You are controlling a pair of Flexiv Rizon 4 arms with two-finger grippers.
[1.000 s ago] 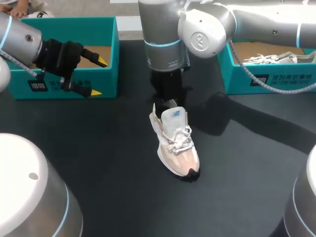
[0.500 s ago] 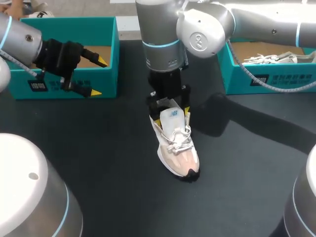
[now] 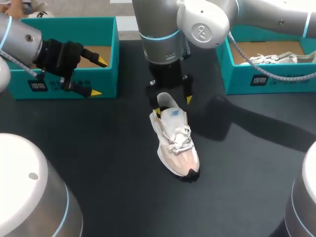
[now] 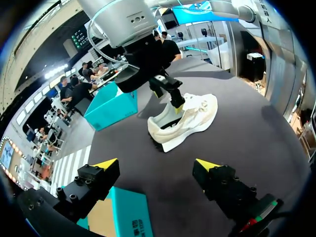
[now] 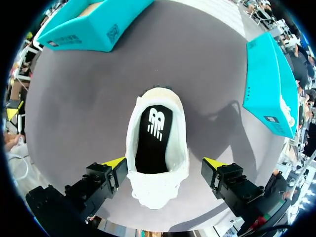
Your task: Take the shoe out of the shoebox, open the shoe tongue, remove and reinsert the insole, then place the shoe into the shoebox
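The left shoebox [image 3: 74, 29] at the table's far left holds no shoe. In front of it the left gripper [image 3: 98, 77] hangs with its fingers spread and nothing between them, so this arm seems to have no part in the current step.

In the middle, the white sneaker [image 3: 175, 140] stands on the dark table [image 3: 98, 163], toe toward the robot, so taking it out of the box is done. Its tongue [image 3: 170, 106] looks lifted clear of the opening, and the black insole [image 5: 153, 136] lies flat inside. I cannot tell whether the insole is still to be pulled out or is already back in.

The right gripper [image 3: 172, 102] hovers over the heel end, fingers apart on either side of the sneaker, clamping nothing.

The right shoebox [image 3: 261, 74] holds a second white shoe [image 3: 271, 58]. Boxing the sneaker is left to do.
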